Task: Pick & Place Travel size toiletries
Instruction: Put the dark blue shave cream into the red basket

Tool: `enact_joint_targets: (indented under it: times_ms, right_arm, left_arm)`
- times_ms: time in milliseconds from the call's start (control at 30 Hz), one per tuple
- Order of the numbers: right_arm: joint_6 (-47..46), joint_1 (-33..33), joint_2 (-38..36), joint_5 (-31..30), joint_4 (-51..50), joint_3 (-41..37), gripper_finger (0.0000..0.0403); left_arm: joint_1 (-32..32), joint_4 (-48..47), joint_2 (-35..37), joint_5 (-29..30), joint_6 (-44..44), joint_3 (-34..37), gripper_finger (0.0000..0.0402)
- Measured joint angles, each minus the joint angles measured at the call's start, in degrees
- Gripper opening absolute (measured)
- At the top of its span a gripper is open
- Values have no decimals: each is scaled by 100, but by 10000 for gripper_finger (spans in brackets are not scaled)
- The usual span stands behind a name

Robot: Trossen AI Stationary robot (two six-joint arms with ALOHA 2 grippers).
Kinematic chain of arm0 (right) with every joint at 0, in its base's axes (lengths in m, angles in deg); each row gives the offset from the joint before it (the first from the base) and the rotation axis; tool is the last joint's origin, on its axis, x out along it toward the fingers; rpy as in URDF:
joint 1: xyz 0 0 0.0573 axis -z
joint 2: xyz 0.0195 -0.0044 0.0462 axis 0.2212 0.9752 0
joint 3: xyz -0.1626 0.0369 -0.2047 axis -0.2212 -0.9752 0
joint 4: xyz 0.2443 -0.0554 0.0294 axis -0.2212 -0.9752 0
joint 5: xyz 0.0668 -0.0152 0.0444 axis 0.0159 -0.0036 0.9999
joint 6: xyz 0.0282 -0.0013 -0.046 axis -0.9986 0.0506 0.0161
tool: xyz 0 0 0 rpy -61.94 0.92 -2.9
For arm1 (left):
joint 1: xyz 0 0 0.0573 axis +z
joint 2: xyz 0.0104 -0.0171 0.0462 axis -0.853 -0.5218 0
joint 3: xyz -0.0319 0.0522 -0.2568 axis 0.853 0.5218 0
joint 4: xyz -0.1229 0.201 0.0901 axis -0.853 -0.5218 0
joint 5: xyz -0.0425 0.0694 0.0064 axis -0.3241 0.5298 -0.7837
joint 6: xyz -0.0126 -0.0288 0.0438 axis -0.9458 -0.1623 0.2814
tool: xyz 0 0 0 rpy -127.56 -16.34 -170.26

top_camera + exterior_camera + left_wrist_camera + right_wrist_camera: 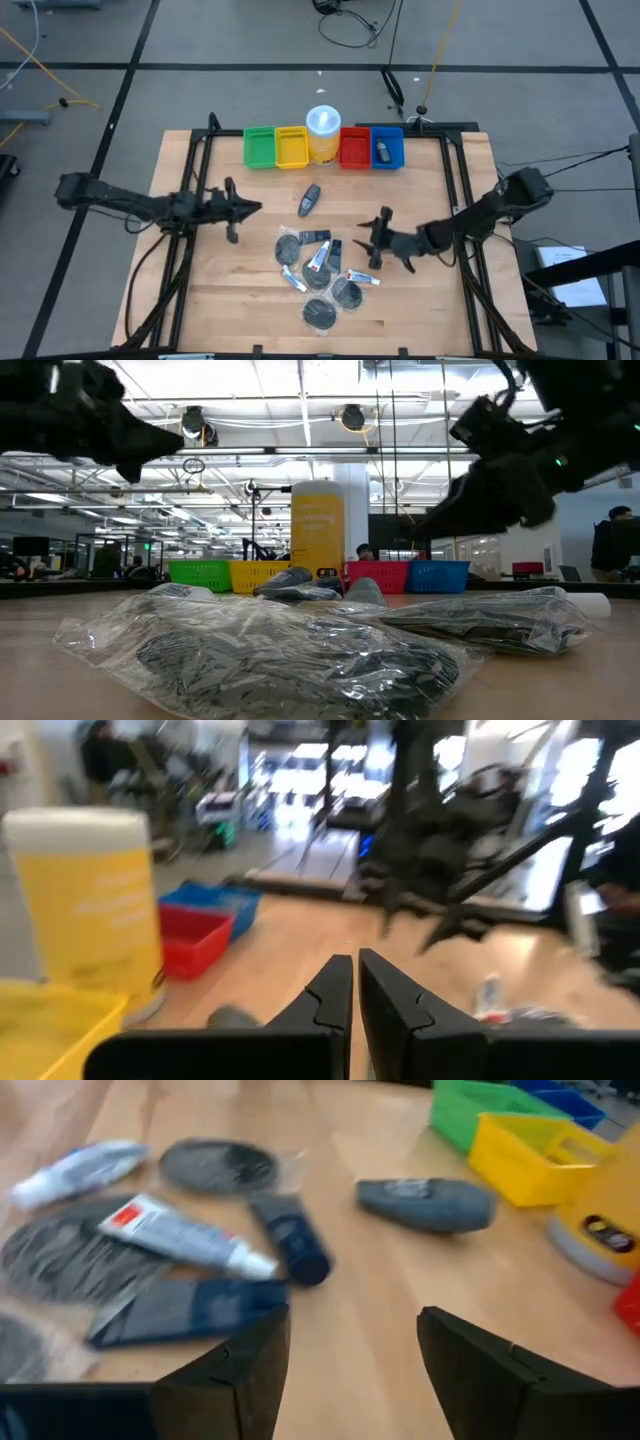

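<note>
While the toiletries [318, 270] lie clustered, right claw [378, 238] hovers just beside, open.

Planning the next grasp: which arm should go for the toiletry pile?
Probably right. The right gripper sits beside the toiletry pile with jaws open, facing it. The left gripper hovers farther off, jaws shut.

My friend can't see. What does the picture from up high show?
Two dark robot arms reach over a wooden table, the left gripper shut and the right gripper open beside a pile of small toiletries. Four coloured bins and a white container line the far edge.
</note>
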Motion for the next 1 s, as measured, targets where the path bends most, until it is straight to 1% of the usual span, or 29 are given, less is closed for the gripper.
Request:
enact_joint_targets:
  times_ms: [67, 133, 200, 300, 433, 533, 667, 733, 867, 1000]
  right_arm:
    - [46, -125, 298, -55, 255, 0, 208]
    - [83, -147, 533, -34, 555, 0, 208]
    - [86, -147, 699, -29, 773, 0, 208]
    - [89, -160, 759, 51, 805, 0, 208]
    - [-119, -145, 761, 670, 952, 0, 208]
    - [-98, -24, 754, 1403, 1117, 2, 214]
    - [90, 267, 761, 2201, 1038, 100, 249]
    - [304, 427, 758, 2567, 949, 238, 273]
    - [1143, 687, 761, 3000, 135, 653, 315]
    - [2135, 943, 784, 3375, -635, 1115, 331]
  left_arm:
    - [-98, 3, -546, 306, -6, -267, 21]
    - [-186, -61, -1087, 471, -5, -612, 21]
    - [-259, -244, -1609, 563, 4, -1012, 21]
    - [-336, -599, -2405, 583, 21, -1634, 21]
    - [-464, -636, -3416, 455, 20, -2337, 21]
    - [-594, -632, -4170, 371, -112, -2737, 21]
    - [-750, -488, -5058, 381, -582, -3097, 21]
    - [-801, -282, -5492, 386, -761, -3184, 21]
    - [-854, 379, -6200, 387, -898, -3267, 21]
    - [-878, 871, -6650, 392, -872, -3267, 21]
